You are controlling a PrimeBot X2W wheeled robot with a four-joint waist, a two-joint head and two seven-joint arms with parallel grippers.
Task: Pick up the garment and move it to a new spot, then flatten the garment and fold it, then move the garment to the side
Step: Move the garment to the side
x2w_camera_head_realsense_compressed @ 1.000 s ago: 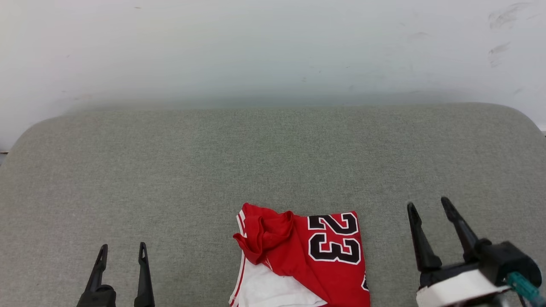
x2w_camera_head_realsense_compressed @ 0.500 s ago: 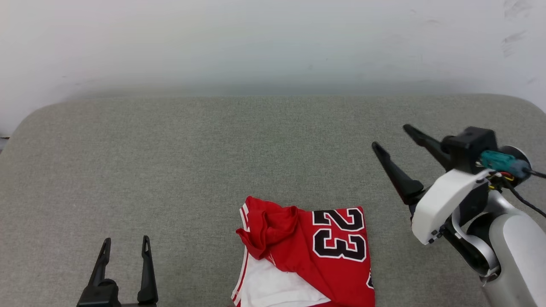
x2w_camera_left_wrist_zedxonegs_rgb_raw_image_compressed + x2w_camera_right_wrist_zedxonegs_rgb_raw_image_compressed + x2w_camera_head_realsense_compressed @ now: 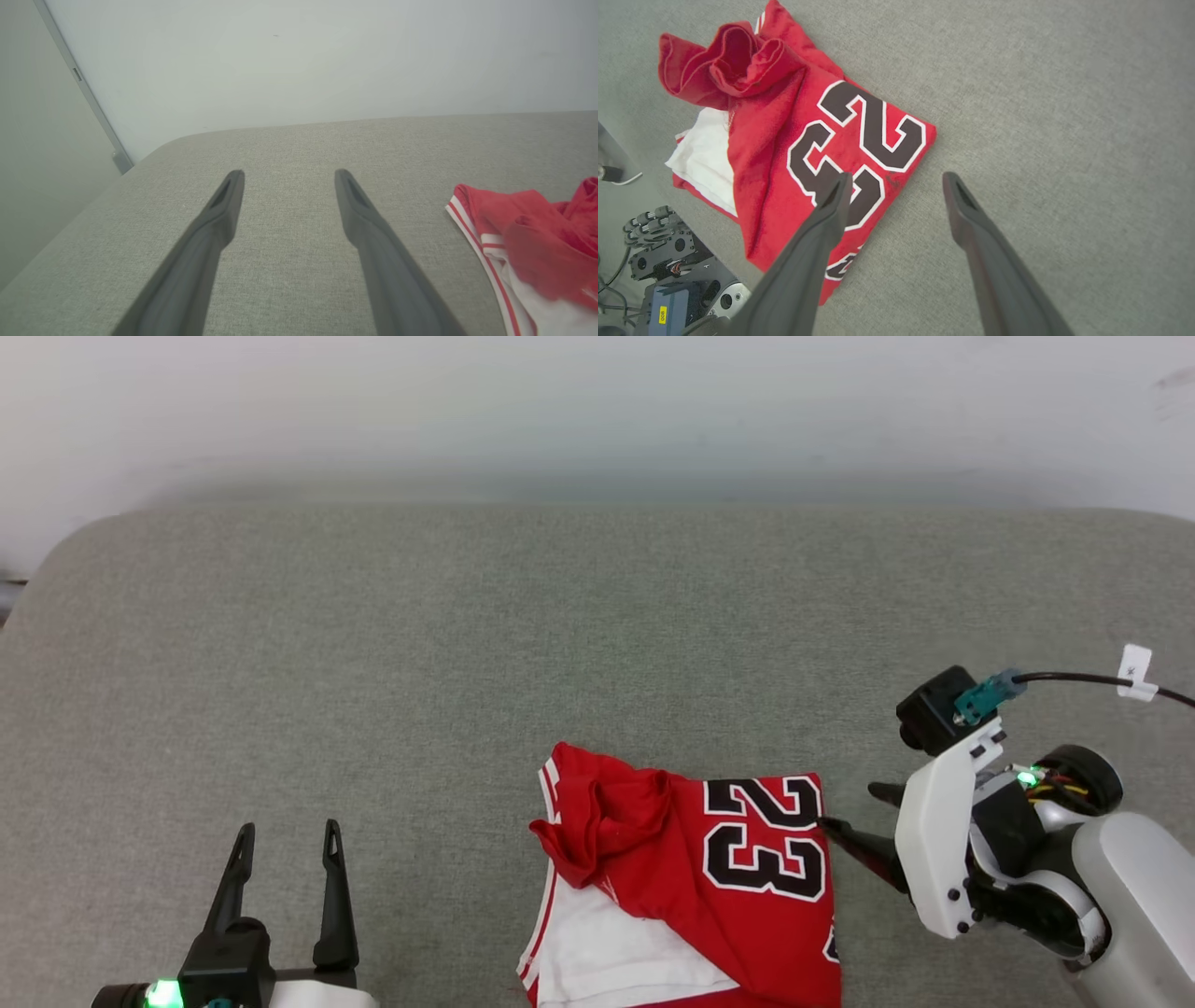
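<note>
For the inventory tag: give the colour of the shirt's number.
The number is black, outlined white, on the red shirt; clearest in the right wrist view.

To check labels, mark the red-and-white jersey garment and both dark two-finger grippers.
red-and-white jersey garment [image 3: 756, 186], right wrist view, on plain red cloth.
left gripper [image 3: 289, 172], left wrist view, midway between fingertips.
right gripper [image 3: 897, 175], right wrist view, midway between fingertips.

Red garment [image 3: 747, 905], black white-outlined digits, on grey-green cushion [image 3: 467, 663].
</note>
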